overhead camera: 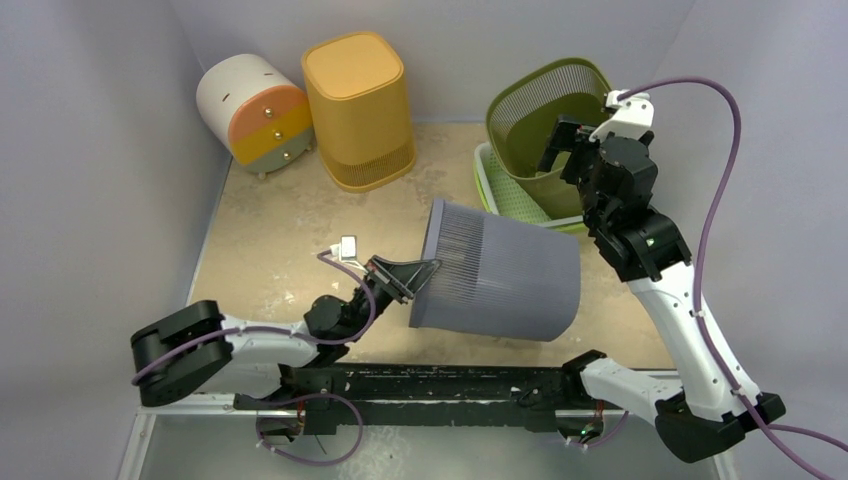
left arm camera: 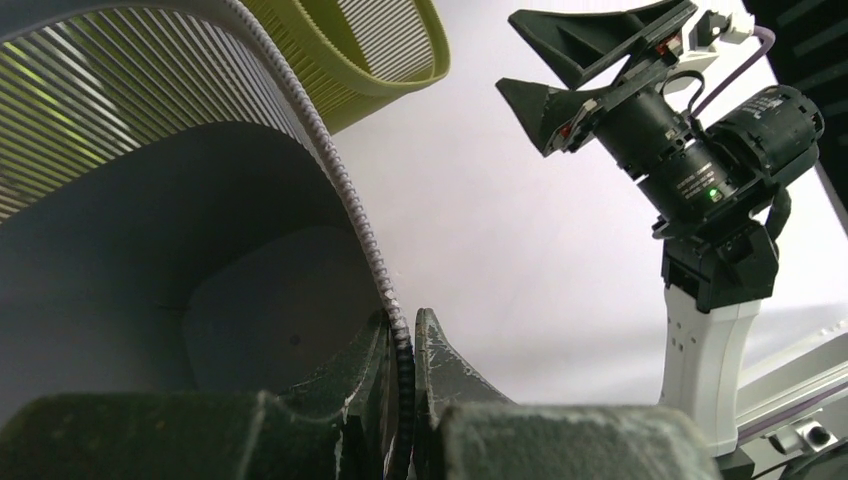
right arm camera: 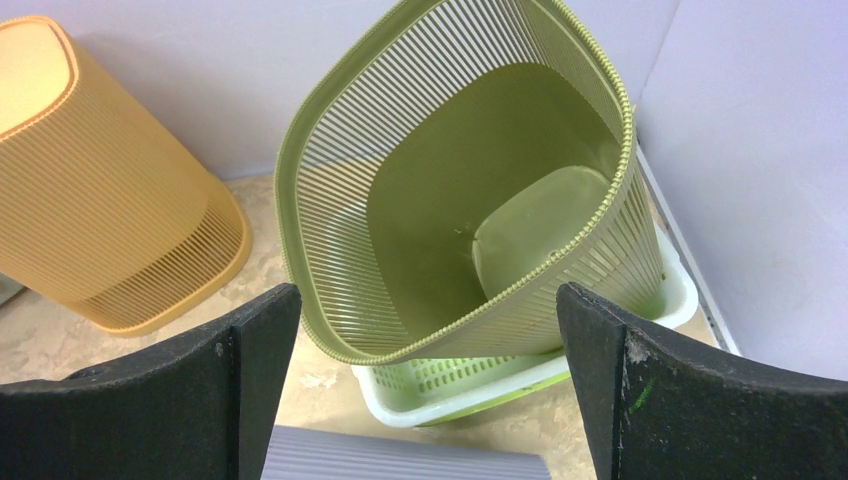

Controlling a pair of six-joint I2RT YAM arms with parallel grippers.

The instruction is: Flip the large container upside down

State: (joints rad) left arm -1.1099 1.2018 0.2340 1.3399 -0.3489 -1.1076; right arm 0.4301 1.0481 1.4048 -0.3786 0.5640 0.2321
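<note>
Overhead: grey container (overhead camera: 500, 270) tipped sideways, central, mouth toward left gripper (overhead camera: 432, 268), open tabletop (overhead camera: 280, 230) leftward. Left wrist: clamped on container's ribbed rim, open air rightward. Right wrist: right gripper (right arm camera: 428, 290) spread wide, facing green basket (right arm camera: 340, 180); container's edge below

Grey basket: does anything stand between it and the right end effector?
Nothing visible. The open right end effector hangs by the olive basket, the grey basket close by it; the left end effector grips the grey rim.
</note>
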